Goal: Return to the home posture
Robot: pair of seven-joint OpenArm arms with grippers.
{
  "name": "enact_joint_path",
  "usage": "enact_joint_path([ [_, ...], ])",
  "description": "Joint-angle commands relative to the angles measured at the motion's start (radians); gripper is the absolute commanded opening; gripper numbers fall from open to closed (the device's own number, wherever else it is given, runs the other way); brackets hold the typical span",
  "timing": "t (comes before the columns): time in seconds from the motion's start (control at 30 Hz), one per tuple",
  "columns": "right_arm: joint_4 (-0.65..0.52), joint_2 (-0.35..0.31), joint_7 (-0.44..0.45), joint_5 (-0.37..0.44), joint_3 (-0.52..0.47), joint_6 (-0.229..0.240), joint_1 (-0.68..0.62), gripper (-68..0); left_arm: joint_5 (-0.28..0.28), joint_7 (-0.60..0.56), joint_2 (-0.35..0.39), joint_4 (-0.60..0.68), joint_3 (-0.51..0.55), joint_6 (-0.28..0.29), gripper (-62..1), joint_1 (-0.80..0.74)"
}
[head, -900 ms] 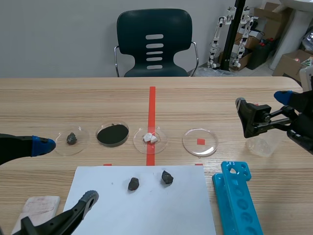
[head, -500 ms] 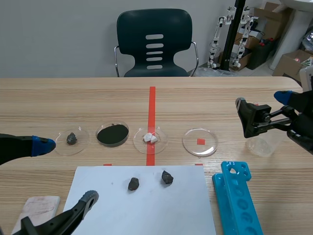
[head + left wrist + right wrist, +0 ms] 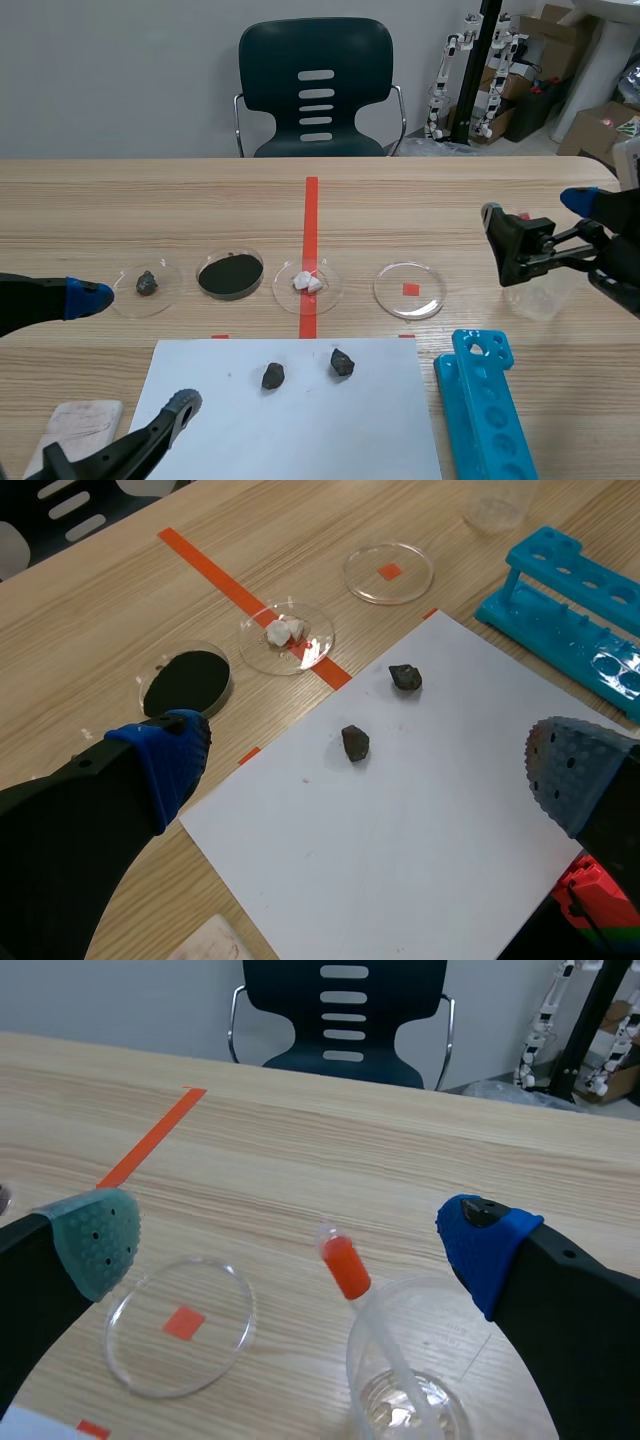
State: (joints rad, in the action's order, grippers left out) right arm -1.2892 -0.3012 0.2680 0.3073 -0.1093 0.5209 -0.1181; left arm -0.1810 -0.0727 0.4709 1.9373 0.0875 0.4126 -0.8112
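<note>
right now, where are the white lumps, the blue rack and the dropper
white lumps (image 3: 306,282), scene view, middle of the lumps
blue rack (image 3: 487,410), scene view, its top face
dropper (image 3: 346,1266), right wrist view, its red bulb

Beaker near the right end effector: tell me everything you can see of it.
The beaker is clear, plastic or glass by its look, with faint printed marks on its wall. It stands upright on the table, ahead of the right end effector, between its open fingers and untouched by them. A clear dropper with an orange-red bulb leans inside, bulb out past the rim toward the empty dish. Whether it holds liquid cannot be told.
</note>
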Motion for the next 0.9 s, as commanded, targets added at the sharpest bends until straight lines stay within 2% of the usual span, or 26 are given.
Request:
enact_joint_path([
  [0.0, -0.111, -0.034, 0.018, 0.014, -0.013, 0.003, -0.055, -9.6, -0.010, -0.013, -0.005, 0.007, 0.003, -0.005, 1.4, 0.000],
  [0.23, -0.368, -0.045, 0.018, 0.011, -0.050, 0.000, -0.256, -10.2, -0.010, -0.013, -0.005, 0.007, 0.003, -0.005, 1.4, 0.000],
  [0.47, -0.581, -0.045, 0.011, 0.007, -0.089, 0.000, -0.560, -10.2, -0.009, -0.013, -0.005, 0.007, 0.003, -0.006, 1.4, 0.000],
  [0.6, -0.660, -0.045, 0.011, -0.043, -0.089, 0.000, -0.682, -10.2, -0.009, -0.014, -0.005, 0.007, 0.003, -0.006, 1.4, 0.000],
  [0.73, -0.716, -0.045, 0.017, -0.042, -0.089, 0.000, -0.798, -10.2, -0.009, -0.023, -0.005, 0.007, 0.003, -0.005, 1.4, 0.000],
  [0.87, -0.748, -0.047, 0.055, -0.042, -0.088, 0.000, -0.896, -10.2, -0.009, -0.086, -0.005, 0.007, 0.003, -0.005, 1.4, 0.000],
])
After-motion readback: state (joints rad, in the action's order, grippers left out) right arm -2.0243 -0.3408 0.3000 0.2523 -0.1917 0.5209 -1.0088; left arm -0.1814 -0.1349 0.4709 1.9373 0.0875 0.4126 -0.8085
